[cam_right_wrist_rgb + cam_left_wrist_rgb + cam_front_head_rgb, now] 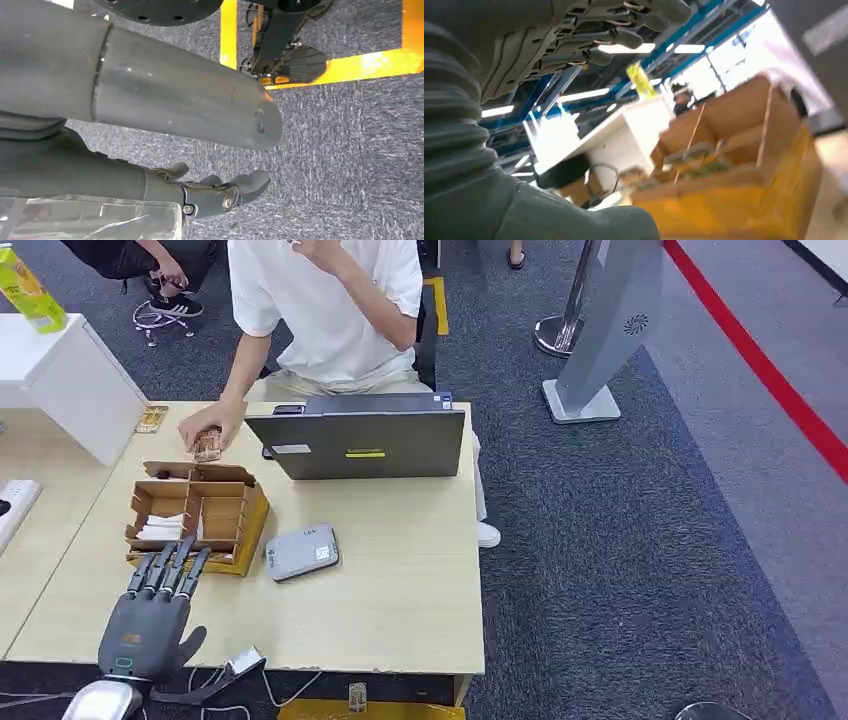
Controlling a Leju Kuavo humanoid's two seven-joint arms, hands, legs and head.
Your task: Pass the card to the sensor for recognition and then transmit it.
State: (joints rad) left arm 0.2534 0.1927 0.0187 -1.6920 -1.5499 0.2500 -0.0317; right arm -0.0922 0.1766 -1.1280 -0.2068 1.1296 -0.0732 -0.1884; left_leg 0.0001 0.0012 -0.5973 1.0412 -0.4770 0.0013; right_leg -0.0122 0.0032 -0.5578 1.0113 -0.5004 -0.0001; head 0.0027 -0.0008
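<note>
Left hand: the left hand (150, 615) sits low over the near edge of the table (400, 590), fingers straight and spread, holding nothing, tips just short of the wooden organizer (200, 515).
Left hand, close up: from the wrist camera, the dark fingers (619, 37) reach out over the organizer's yellow base (724, 210); nothing lies between them.
Right hand: the right hand (220, 192) hangs over grey carpet (340, 150), fingers loosely curled, and seems empty.
Cards: pale cards (165, 528) stand on edge in the organizer's near left compartment, just ahead of the left fingertips.
Handling: I'd judge a card light, thin, stiff and slick. Best pinched across its exposed top edge, thumb against one face, then lifted straight up past the dividers.
Sensor: the grey card reader (302, 552) lies flat, just beside the organizer.
Beyond: an open laptop (360, 440) stands behind it, and a person in a white shirt (320, 300) rests a hand (210, 425) on something small near the organizer's far side.
Risk: two cards may come up together.
</note>
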